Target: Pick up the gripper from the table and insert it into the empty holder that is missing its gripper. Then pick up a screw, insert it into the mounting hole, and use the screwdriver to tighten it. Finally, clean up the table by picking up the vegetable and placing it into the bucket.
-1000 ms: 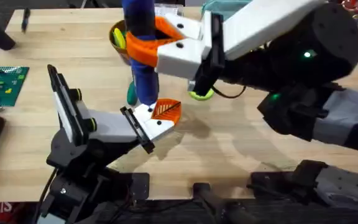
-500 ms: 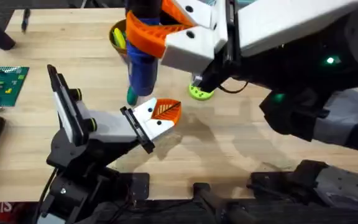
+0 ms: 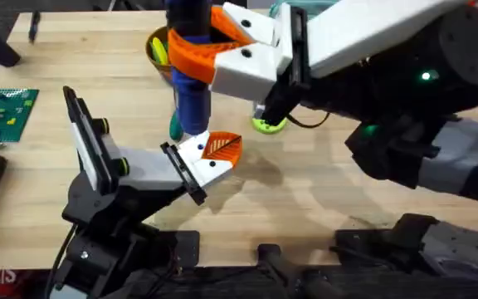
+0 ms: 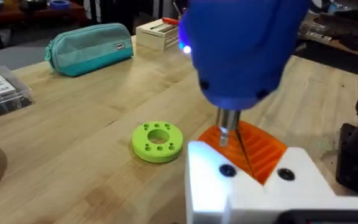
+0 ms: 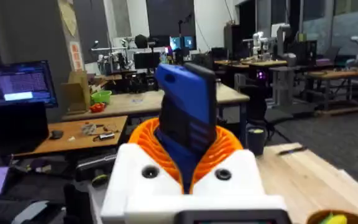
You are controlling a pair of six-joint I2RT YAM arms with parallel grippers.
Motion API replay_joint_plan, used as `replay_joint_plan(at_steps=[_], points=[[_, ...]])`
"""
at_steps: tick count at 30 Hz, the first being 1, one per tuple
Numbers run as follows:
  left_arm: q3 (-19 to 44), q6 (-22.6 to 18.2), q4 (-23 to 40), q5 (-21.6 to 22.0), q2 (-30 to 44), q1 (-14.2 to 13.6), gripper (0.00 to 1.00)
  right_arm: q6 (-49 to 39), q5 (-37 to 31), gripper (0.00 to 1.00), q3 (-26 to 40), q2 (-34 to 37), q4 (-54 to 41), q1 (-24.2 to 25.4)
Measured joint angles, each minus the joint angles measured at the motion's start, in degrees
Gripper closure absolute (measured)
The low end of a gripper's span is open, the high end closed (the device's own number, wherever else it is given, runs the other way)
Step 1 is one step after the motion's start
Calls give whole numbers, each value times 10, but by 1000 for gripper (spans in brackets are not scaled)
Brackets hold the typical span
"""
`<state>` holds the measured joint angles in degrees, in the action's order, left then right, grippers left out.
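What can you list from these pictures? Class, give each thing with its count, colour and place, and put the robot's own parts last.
screwdriver: one, blue, upright over the gripper
gripper: one, white with orange pad, seated on the holder's end
holder: one, black and white, table's near left
ring: one, green, flat on the table beside the gripper
bowl: one, orange-brown, far side behind the screwdriver
pouch: one, teal, far table edge
board: one, green, left edge
right pincer: one, white and orange, shut on the screwdriver

1 screwdriver (image 3: 192,91), 1 gripper (image 3: 214,151), 1 holder (image 3: 143,170), 1 green disc (image 4: 157,140), 1 teal pouch (image 4: 89,48), 1 bowl (image 3: 158,51), 1 table (image 3: 322,191).
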<state>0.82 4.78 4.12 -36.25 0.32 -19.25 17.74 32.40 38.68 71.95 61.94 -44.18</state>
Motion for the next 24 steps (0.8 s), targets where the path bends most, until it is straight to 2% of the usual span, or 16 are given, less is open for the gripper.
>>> replay_joint_plan(at_steps=[12,24], points=[[0,0,0,0,0,0,983,0,0,953,0,0,-53,0],[0,0,0,0,0,0,983,0,0,955,0,0,-56,0]])
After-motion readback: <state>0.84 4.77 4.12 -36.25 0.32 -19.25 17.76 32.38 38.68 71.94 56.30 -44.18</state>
